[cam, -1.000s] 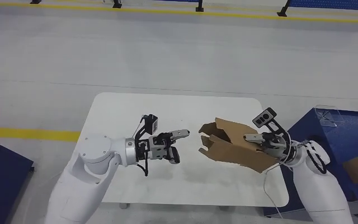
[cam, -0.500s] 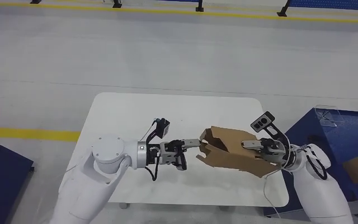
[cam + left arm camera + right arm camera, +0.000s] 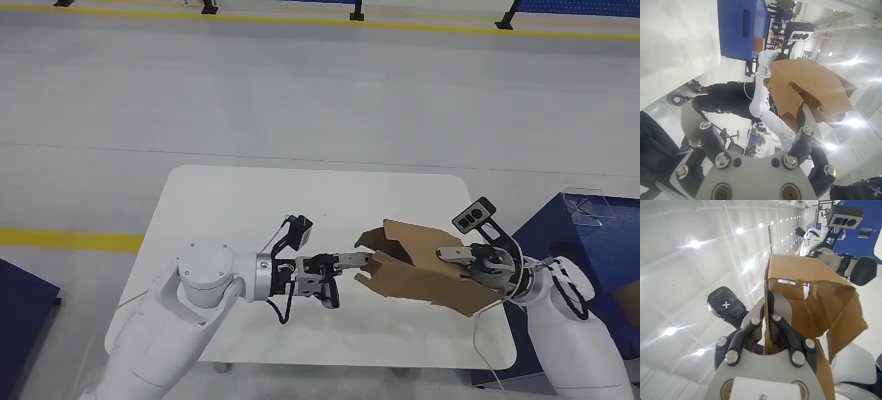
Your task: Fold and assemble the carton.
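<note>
The left gripper (image 3: 747, 106) has been moving through the air toward the carton (image 3: 425, 262), and now it is right up against the open end of it. The carton has also been tipping down a little, so its open end is pointing at the left arm. The carton is not lying on the table. It is hanging in the air above the part of the table nearest the right arm, close to the edge on the robot's side. It is only half made: the brown walls are standing up like a tube, and the flaps at the open end are sticking out loose. The right gripper (image 3: 765, 308) is pinching one wall of the carton at the far end, with one finger inside and one outside, squeezed tight on the cardboard. The left gripper is spread wide and is not holding anything. One of its fingers (image 3: 808, 117) is touching the edge of a loose flap (image 3: 789, 94), and the other finger is hanging in the air above the table. I cannot tell if the touching finger is going inside the carton or only pressing on the flap. It looks like the robot is getting ready to push that flap shut while the right gripper is keeping the carton from wobbling.
</note>
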{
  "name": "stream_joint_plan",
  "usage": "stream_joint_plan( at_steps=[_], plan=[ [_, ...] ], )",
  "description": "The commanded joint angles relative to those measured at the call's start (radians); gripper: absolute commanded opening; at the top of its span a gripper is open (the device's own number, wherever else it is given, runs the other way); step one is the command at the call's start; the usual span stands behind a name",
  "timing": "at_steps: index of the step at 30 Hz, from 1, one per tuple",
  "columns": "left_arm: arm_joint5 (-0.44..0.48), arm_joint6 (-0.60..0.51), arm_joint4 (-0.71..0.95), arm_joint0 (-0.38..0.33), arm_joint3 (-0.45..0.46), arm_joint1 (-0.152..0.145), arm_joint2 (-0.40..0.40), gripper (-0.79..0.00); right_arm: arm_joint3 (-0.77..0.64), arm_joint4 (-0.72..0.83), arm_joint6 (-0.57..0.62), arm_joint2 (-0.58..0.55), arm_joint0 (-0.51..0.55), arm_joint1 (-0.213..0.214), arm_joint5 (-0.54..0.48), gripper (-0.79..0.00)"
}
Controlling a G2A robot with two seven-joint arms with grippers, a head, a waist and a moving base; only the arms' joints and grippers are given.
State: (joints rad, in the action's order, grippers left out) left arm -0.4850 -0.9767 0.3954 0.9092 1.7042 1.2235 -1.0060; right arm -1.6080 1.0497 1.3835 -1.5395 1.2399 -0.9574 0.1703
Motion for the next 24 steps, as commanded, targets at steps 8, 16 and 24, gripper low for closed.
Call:
stream_joint_plan(
  at_steps=[8, 16, 24],
  plan=[
    [-0.029, 0.045, 0.001, -0.025, -0.047, 0.004, 0.025, 0.0, -0.011, 0.029, -0.029, -0.023, 0.002, 0.0, 0.001, -0.785],
    [0.006, 0.067, 0.086, 0.036, -0.009, -0.017, -0.11, 0.0, 0.013, -0.073, -0.127, -0.017, -0.01, -0.001, -0.062, -0.785],
    [-0.047, 0.067, 0.168, 0.096, 0.057, -0.03, -0.166, 0.0, -0.008, -0.199, -0.212, 0.001, -0.004, -0.003, -0.157, -0.785]
  ],
)
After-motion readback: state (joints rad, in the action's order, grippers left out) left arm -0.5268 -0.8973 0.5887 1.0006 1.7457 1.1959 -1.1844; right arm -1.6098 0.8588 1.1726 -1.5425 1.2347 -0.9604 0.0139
